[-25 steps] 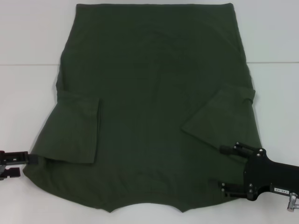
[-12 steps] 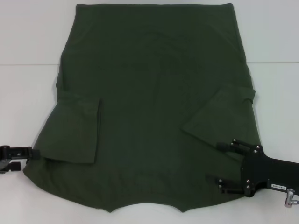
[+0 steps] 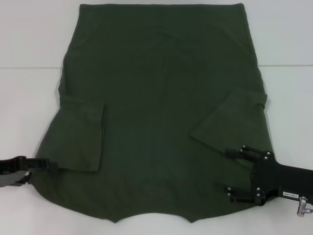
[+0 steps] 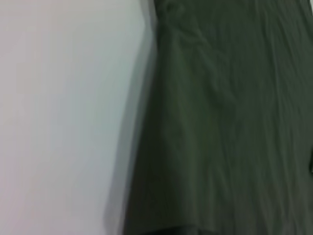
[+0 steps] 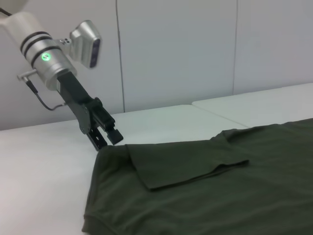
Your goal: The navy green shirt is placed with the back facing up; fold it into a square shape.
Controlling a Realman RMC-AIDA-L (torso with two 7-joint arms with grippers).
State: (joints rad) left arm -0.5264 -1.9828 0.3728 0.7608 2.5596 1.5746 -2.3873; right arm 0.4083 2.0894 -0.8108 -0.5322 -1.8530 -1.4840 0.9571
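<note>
The navy green shirt [image 3: 161, 112] lies flat, plain side up, on a white table [image 3: 29, 98], both sleeves folded inward over the body, collar at near edge. Table shows a seam line running across; the right wrist view shows white wall panels [image 5: 176, 49] behind it. Left gripper [image 3: 46, 165] sits at shirt's near-left edge by the folded sleeve; fingers are apart. Right gripper [image 3: 229, 171] is over near-right corner of the shirt, fingers spread apart, gripping nothing.

white table [image 3: 29, 39], navy green shirt [image 3: 156, 98] flat
</note>
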